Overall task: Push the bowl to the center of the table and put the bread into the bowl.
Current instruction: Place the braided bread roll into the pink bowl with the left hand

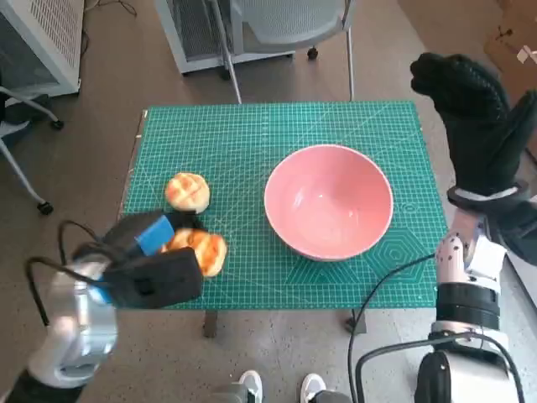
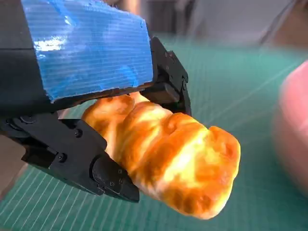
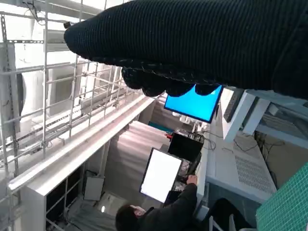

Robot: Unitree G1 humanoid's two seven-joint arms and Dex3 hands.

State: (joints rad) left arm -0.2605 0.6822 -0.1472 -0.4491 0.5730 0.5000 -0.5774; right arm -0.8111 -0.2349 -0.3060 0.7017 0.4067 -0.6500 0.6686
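Right now the left hand (image 1: 155,256) grips one bread roll (image 2: 168,159) at the near left of the green mat (image 1: 252,134), seemingly ready to carry it right to the pink bowl (image 1: 329,201), which sits about mid-table. A second roll (image 1: 187,192) waits just beyond. The gloved right hand (image 1: 466,109) hangs raised off the right edge, holding nothing, fingers loosely curled, apparently keeping clear of the bowl.

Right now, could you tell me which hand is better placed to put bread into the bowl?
The left hand: it already grips a bread roll beside the pink bowl. The right hand is raised off the table's side.
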